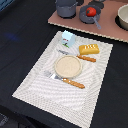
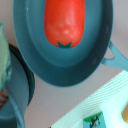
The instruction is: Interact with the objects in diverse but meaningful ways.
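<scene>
End effector state cannot be told; pale striped placemat [image 1: 65, 67] lies on dark table [image 1: 20, 45].

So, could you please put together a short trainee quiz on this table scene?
1. True or false: the tomato lies in the grey pan.
2. Which item lies on the placemat? A the pot, B the bread loaf, C the tomato.
3. Fill in: the cutlery beside the plate has ____ handles.
Key: 1 true; 2 B; 3 orange.
</scene>
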Motion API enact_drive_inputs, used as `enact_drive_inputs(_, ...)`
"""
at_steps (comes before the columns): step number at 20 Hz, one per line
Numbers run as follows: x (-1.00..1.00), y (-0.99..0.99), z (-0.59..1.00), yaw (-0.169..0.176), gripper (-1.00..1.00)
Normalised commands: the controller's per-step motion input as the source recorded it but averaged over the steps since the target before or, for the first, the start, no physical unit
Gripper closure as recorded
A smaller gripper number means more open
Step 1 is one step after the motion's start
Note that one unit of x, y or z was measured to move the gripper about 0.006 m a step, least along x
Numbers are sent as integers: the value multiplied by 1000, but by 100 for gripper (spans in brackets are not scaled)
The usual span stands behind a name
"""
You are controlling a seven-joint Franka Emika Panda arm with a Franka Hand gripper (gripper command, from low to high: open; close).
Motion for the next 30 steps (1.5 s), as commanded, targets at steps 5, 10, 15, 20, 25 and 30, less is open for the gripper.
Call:
enact_drive_inputs(5,306,-659,215,-103,-100)
enact_drive_inputs(10,240,-637,1,-126,-100)
enact_drive_inputs(15,185,-635,-59,-138,-100)
enact_drive_inputs(20,95,-711,-30,-110,-100)
enact_drive_inputs(25,345,-424,29,-98,-100)
enact_drive_inputs(30,547,-165,-11,-43,-100)
